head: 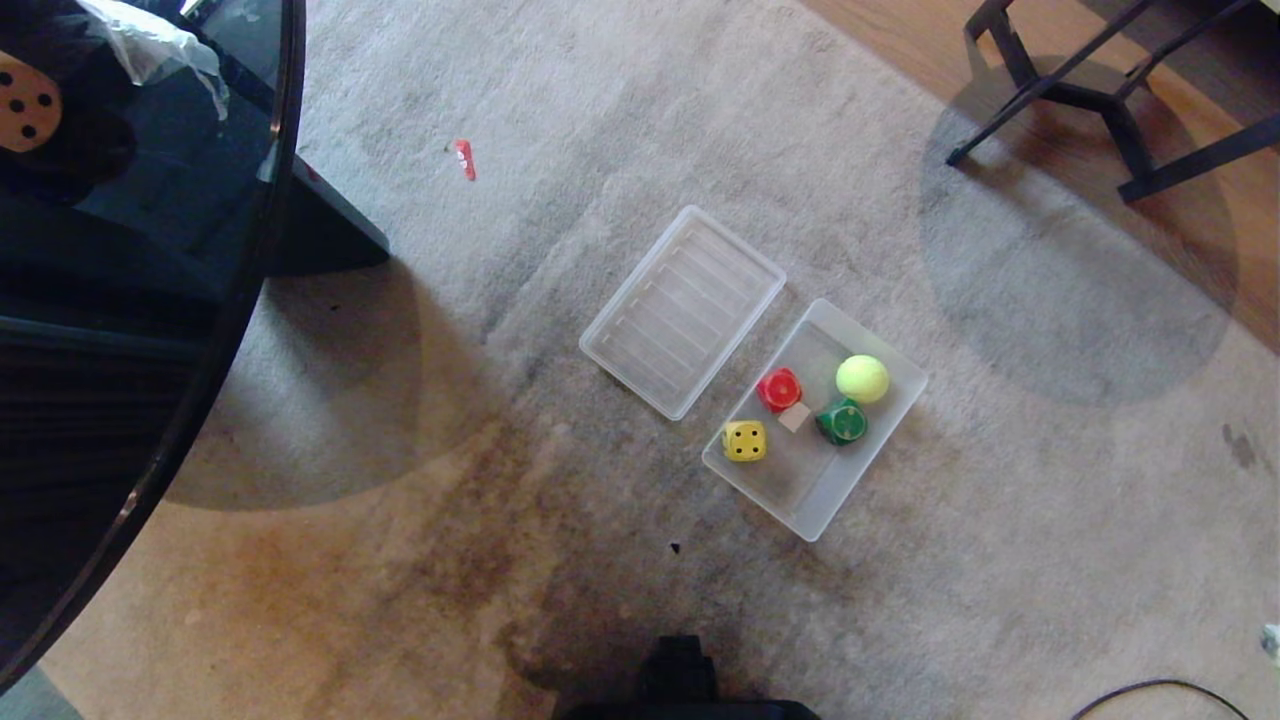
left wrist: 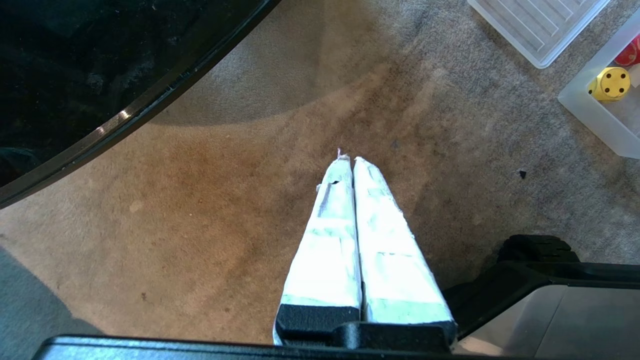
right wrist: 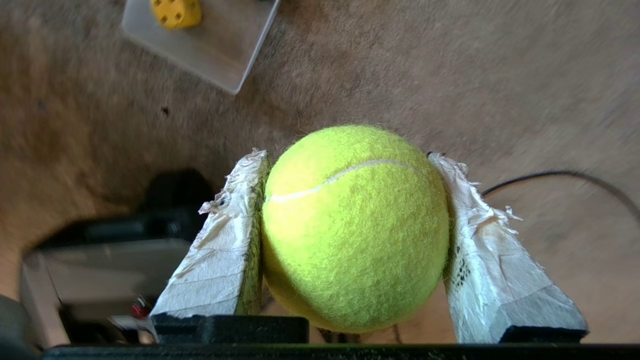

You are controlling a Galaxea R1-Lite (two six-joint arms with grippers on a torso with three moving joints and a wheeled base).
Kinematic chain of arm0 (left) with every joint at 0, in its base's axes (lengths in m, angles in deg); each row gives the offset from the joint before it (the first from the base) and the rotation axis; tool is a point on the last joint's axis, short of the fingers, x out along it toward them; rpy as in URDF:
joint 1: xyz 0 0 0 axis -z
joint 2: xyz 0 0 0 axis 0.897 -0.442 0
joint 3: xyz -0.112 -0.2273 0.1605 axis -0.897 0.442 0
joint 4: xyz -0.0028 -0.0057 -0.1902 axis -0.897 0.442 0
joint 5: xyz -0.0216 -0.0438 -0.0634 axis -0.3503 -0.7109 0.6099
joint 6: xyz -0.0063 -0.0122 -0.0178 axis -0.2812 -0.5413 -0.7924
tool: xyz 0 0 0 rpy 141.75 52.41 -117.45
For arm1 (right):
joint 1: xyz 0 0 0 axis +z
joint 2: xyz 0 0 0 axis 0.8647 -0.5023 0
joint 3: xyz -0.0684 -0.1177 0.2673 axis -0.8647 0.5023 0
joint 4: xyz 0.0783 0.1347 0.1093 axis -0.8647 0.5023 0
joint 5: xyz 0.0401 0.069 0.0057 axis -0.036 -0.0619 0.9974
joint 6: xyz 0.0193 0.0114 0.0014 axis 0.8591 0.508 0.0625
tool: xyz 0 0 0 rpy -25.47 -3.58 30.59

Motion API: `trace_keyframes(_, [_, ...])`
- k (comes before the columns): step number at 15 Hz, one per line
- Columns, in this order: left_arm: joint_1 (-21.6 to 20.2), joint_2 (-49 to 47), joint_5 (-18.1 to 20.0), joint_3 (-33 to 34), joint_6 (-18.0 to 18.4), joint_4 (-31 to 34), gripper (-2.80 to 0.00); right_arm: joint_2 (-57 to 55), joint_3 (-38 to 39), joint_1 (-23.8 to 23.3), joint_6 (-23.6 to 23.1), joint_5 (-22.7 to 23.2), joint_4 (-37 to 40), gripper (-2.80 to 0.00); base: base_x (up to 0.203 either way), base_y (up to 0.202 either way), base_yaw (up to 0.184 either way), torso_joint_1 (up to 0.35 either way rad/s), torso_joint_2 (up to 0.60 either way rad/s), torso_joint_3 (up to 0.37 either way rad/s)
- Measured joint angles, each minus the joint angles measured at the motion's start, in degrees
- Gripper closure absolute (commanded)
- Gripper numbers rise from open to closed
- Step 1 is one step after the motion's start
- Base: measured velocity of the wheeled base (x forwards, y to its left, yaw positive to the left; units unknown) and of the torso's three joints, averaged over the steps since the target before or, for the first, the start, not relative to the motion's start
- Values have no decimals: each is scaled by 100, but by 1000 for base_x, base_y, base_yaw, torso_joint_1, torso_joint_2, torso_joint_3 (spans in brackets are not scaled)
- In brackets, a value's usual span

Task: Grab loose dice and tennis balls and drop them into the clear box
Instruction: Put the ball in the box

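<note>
On the carpet (head: 560, 560) sat the clear box (head: 895, 415), with a red die (head: 778, 388), a yellow die (head: 744, 441), a green die (head: 841, 421) and one tennis ball (head: 862, 379) inside. Above the carpet, the right gripper (right wrist: 350, 165) squeezed another tennis ball (right wrist: 355, 227) between its taped fingers (right wrist: 225, 250). The left gripper (left wrist: 349, 160) was pinched closed, holding nothing.

1. Neither arm shows from the head camera.
2. The box (left wrist: 595, 112) is cut by the left wrist picture's edge; only the yellow die (left wrist: 609, 84) and a red sliver (left wrist: 631, 52) show.
3. The lid (left wrist: 537, 22) is cropped there too.
4. Behind the held ball (right wrist: 355, 227), the carpet (right wrist: 500, 75) is blurred.
5. The small pale piece (head: 795, 416) between the dice is too small to identify.
</note>
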Motion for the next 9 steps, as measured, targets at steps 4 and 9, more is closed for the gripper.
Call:
trace_keyframes(4, [0,0,0,0,0,2,0,-2131,-169,7,480,21,-1848,0,0,0,0,0,0,0])
trace_keyframes(9, [0,0,0,0,0,0,0,-4292,-786,45,1203,397,-4071,0,0,0,0,0,0,0])
